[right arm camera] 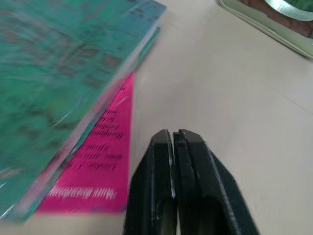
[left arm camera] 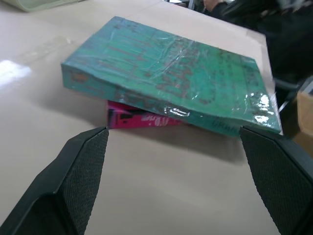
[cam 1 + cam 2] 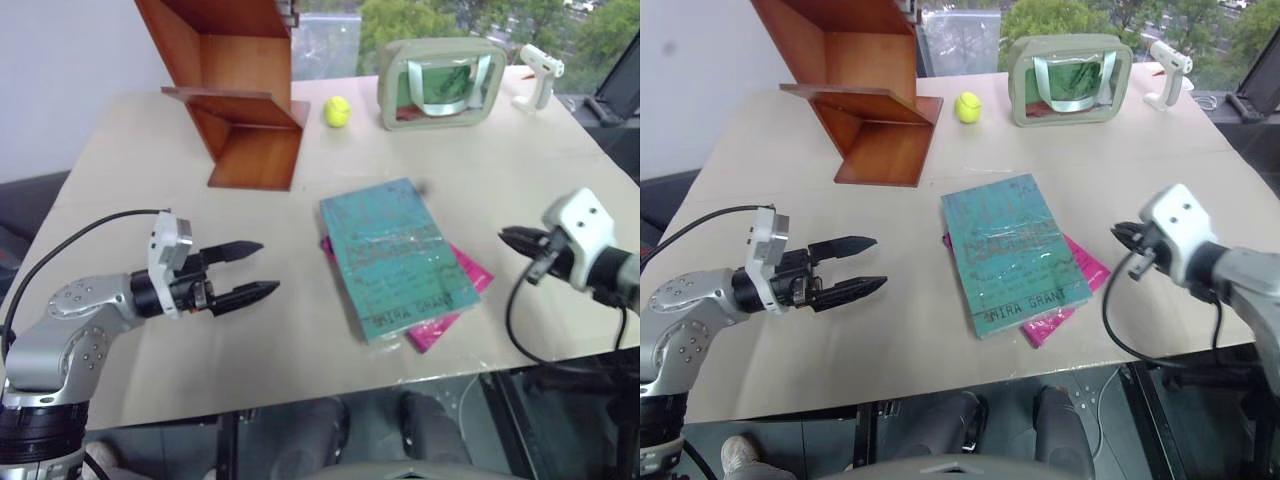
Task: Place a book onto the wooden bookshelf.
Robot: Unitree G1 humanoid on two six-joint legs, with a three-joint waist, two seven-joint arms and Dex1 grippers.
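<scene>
With the left gripper gaping empty and the right gripper pinched shut on nothing, the thin teal-green paperback book is lying mid-desk atop a smaller bright pink book, risking dragging both toward the far-left reddish-brown wooden bookshelf.

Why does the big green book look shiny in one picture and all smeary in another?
In the left wrist view, the large teal-green paperback book has a glossy wrapped cover catching bright white glare near one corner, and the beige table shows a pale reflection too. In the right wrist view, the same book is blurred, and so is the print on the bright pink book under it.
</scene>
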